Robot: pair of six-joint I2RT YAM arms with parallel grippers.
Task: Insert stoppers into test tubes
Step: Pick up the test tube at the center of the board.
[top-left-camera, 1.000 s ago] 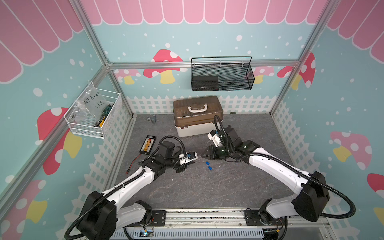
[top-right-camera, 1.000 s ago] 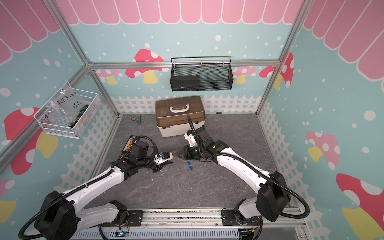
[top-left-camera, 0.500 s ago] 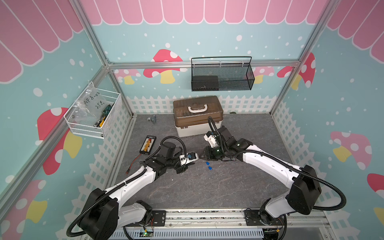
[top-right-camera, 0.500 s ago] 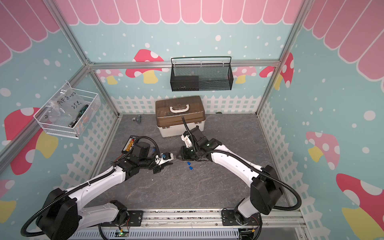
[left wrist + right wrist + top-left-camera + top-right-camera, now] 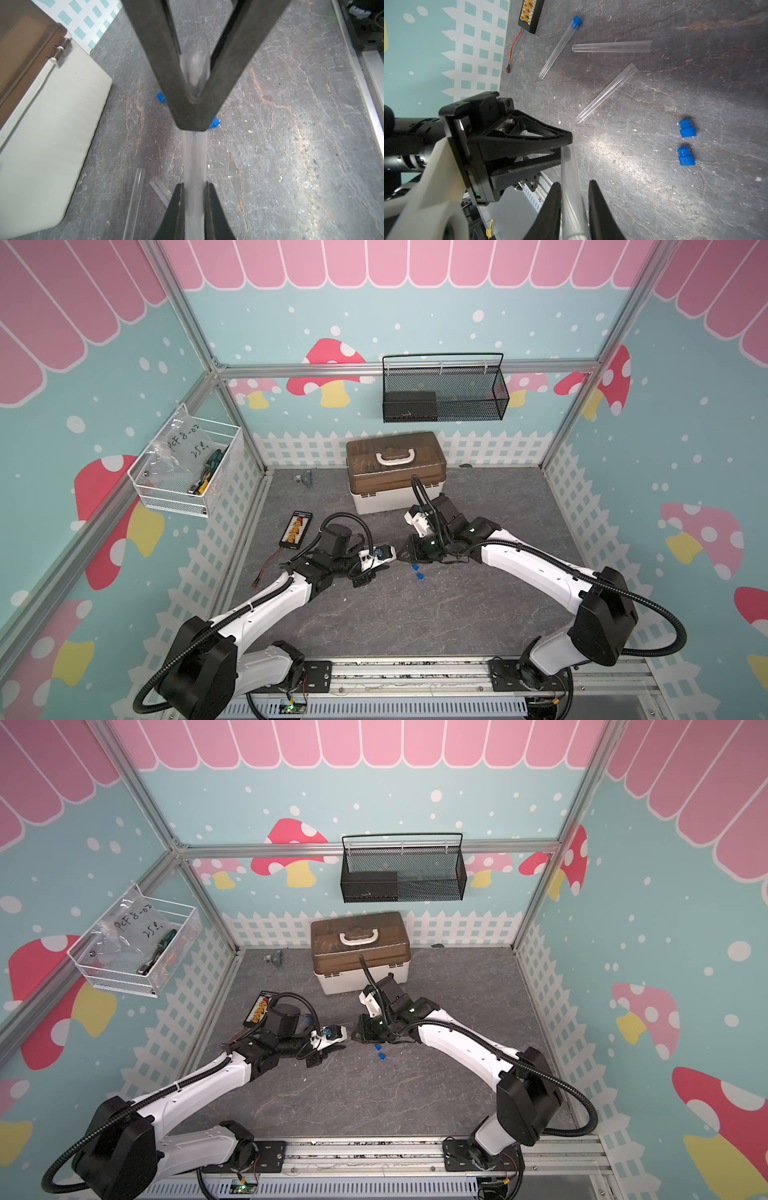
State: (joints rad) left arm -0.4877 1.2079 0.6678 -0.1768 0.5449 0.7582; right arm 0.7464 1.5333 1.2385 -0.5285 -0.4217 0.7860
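My left gripper (image 5: 194, 187) is shut on a clear test tube (image 5: 195, 155), held well above the mat. That tube runs on between the fingers of my right gripper (image 5: 575, 187). One right jaw touches the tube (image 5: 569, 170); a narrow gap shows at the other. In both top views the two grippers (image 5: 380, 567) (image 5: 401, 556) meet tip to tip at mid-mat. Two loose blue stoppers (image 5: 687, 128) (image 5: 686, 156) lie to the right of them (image 5: 417, 571). Two open tubes (image 5: 611, 46) (image 5: 606, 93) and one tube with a blue stopper in it (image 5: 558, 48) lie on the mat.
A brown-lidded toolbox (image 5: 397, 472) stands behind the grippers. A black board with yellow connectors (image 5: 296, 529) and its red wire lie at the left. A white wire basket (image 5: 187, 472) and a black mesh basket (image 5: 442, 393) hang on the walls.
My right arm has swung left toward the left gripper and its jaws have narrowed round the held tube. The left arm and its grip are unchanged.
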